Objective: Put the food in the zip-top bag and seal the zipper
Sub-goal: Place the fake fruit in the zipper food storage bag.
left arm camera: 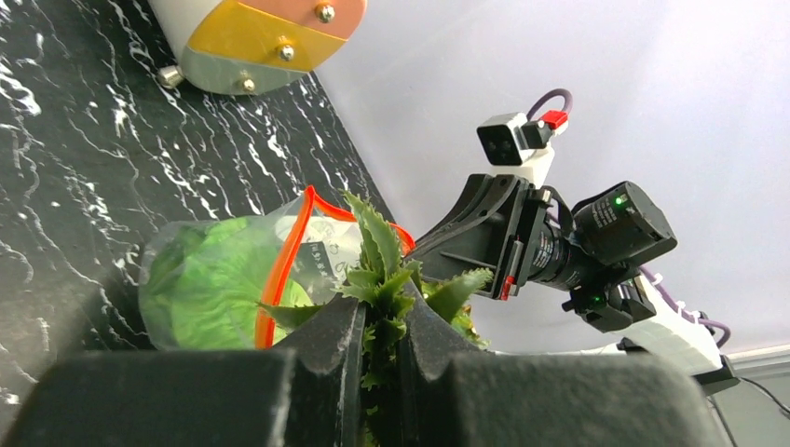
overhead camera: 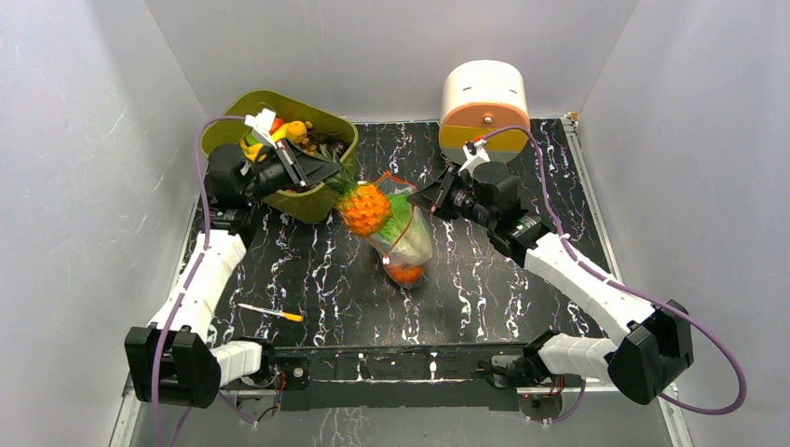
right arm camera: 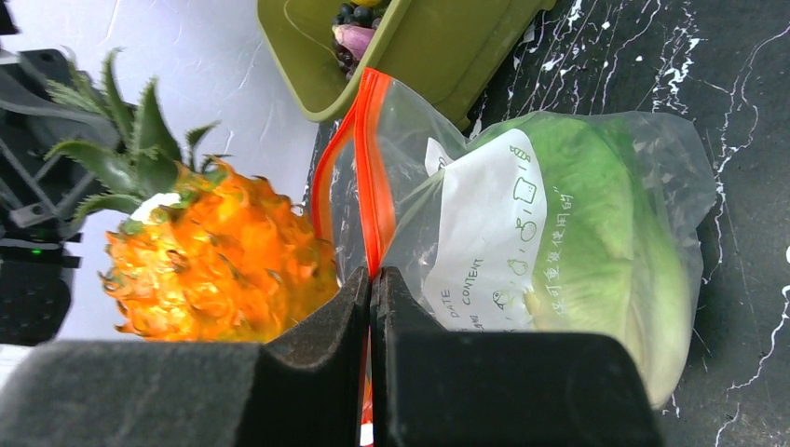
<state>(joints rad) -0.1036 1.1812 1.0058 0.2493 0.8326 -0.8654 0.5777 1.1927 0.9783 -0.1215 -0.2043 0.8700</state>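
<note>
Left claw (left arm camera: 377, 321) tight on pineapple crown (left arm camera: 377, 247), zip-top bag (left arm camera: 233, 270) alongside

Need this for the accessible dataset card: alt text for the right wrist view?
The right gripper is shut on the red-orange zipper of a clear bag holding lettuce. A toy pineapple is at the left, beside the bag's mouth, and a green bin shows at the top edge.

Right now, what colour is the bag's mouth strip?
Red-orange zipper; right wrist view shows it best.
</note>
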